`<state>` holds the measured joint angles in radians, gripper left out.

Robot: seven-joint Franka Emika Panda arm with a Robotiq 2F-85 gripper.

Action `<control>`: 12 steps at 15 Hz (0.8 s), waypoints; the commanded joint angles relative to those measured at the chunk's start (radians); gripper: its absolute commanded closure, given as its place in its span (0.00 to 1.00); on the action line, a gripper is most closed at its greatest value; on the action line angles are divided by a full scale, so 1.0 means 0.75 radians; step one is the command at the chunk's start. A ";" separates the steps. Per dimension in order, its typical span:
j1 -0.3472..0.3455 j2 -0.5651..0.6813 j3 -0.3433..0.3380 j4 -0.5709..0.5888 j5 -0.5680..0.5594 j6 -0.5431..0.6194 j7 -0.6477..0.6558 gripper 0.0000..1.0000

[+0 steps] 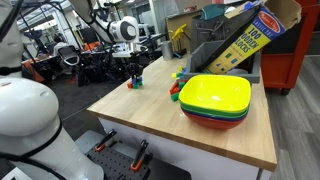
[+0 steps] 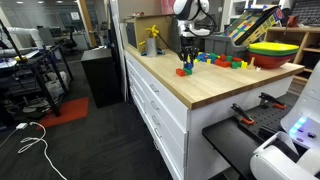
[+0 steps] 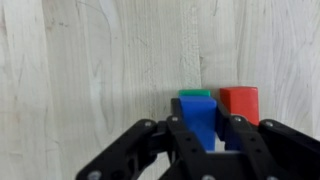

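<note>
In the wrist view my gripper (image 3: 202, 128) is shut on a blue block (image 3: 197, 115), which stands between the two black fingers. Just under the blue block lies a green block (image 3: 195, 93), and a red block (image 3: 239, 102) sits on the wooden table top (image 3: 80, 70) right next to them. Whether the blue block rests on the green one I cannot tell. In both exterior views the gripper (image 1: 137, 68) (image 2: 187, 52) hangs straight down over the small cluster of blocks (image 1: 135, 83) (image 2: 184, 70) near the table's corner.
A stack of yellow, green and red bowls (image 1: 215, 98) (image 2: 272, 50) stands on the table, with several loose coloured blocks (image 1: 177, 88) (image 2: 225, 62) beside it. A wood-blocks box (image 1: 245, 40) leans behind. A yellow object (image 2: 152, 40) stands farther back.
</note>
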<state>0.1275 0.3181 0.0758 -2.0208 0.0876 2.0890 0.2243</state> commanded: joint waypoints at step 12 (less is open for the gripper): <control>0.005 -0.002 0.002 0.006 0.004 -0.012 0.013 0.92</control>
<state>0.1296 0.3181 0.0775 -2.0208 0.0876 2.0890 0.2243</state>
